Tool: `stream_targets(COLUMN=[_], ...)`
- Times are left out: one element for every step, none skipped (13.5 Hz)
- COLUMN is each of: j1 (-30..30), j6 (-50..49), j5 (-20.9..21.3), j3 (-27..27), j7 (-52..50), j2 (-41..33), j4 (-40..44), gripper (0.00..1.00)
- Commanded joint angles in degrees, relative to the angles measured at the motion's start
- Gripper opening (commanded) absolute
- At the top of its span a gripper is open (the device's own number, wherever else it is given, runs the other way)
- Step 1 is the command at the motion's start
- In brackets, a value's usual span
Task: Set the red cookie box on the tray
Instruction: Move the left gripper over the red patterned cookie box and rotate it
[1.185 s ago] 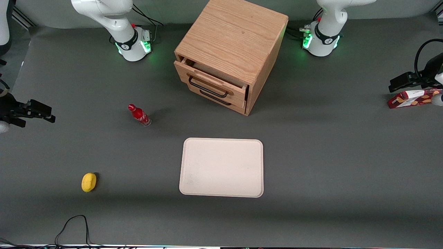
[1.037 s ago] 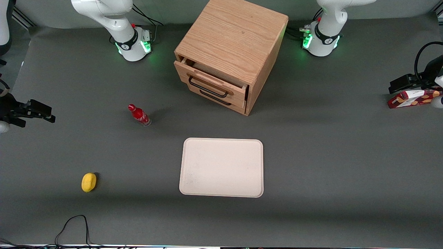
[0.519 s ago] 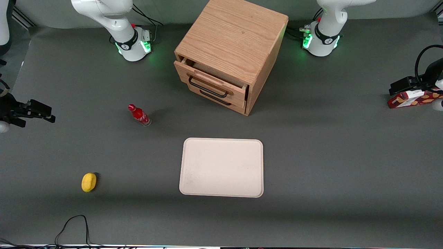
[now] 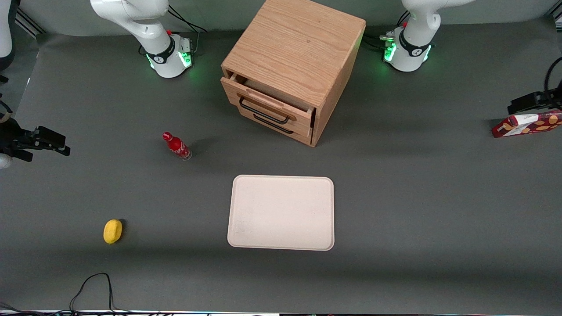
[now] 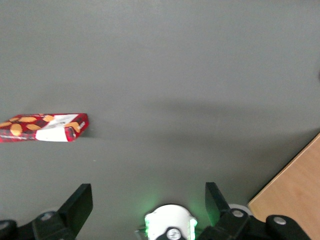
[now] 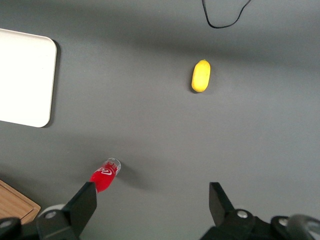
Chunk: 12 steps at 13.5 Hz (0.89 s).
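Since earlier frames, end effector (image 5: 145,200) has drawn back level from red cookie box (image 4: 529,124); box unmoved. Nearest front camera: yellow lemon-like fruit (image 4: 112,231), then beige tray (image 4: 281,213), bare, mid-counter (image 4: 417,210). Farther: small red bottle (image 4: 176,145) upright. Cookie box flat on counter at working arm's end, well apart from tray. End effector above box, fingers (image 5: 80,202) spread apart, gripping nothing. Farthest: wooden drawer cabinet (image 4: 292,66), top drawer slightly open.
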Motion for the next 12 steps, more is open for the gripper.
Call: stream_targets(j1=[8.7, 11.9, 14.5, 17.4, 20.3, 23.3, 26.2, 28.6, 31.1, 33.2, 34.8, 36.3], j6=[-1.9, -1.5, -1.2, -0.6, 0.3, 1.7, 2.8, 4.0, 5.9, 7.7, 9.3, 10.5], j5=[0.7, 2.8, 4.4, 4.8, 5.1, 5.2, 5.3, 5.3, 5.3, 5.3, 5.3, 5.3], j3=[-0.3, -0.3, -0.3, -0.3, -0.3, -0.3, -0.3, -0.3, -0.3, -0.3, -0.3, -0.3], j7=[19.2, 26.2, 32.4, 37.9, 43.4, 48.4, 52.6, 56.1, 59.9, 63.6, 66.9, 69.6], j2=[0.6, 0.7, 0.7, 0.8, 0.9, 1.4, 2.3, 3.3, 4.3, 5.5, 6.8, 8.4], j4=[1.8, 1.8, 1.8, 1.8, 1.8, 1.7, 1.7, 1.7, 1.5, 1.4, 1.1, 1.1], gripper=[1.0, 1.0, 1.0, 1.0, 1.0, 1.0, 1.0, 1.0, 1.0, 1.0, 1.0, 1.0])
